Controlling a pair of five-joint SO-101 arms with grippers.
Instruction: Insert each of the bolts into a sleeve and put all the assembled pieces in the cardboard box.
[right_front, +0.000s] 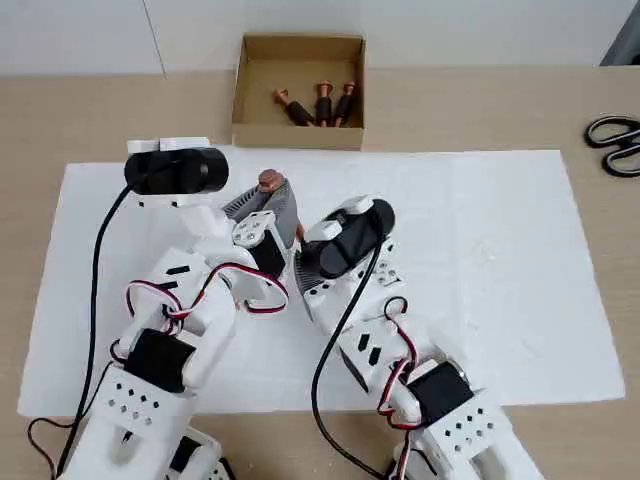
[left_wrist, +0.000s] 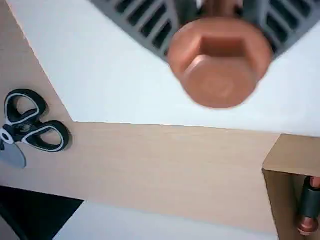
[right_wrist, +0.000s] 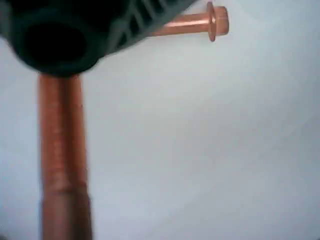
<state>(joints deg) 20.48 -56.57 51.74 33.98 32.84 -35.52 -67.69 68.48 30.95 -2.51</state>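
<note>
Left gripper (right_front: 270, 200) is clamping a copper bolt (right_front: 270, 181) between its grey ribbed fingers (left_wrist: 140, 15), over the white sheet (right_front: 480, 260) and near the cardboard box (right_front: 252, 95). The bolt is showing a round flange under a six-sided head, and the head is sticking out clear of the fingers. The right arm (right_front: 345, 245) is sitting just beside the left one, with its wrist camera lying over the gripper end, and the right gripper is gripping a dark hollow-ended piece. In the right wrist view a copper shaft (right_wrist: 62, 150) is running up to a dark hollow-ended piece (right_wrist: 50, 40). Three assembled pieces (right_front: 320, 104) are lying side by side inside the box. Scissors (right_front: 615, 145) are resting on the bare table (right_front: 480, 110), well apart from both arms.
</note>
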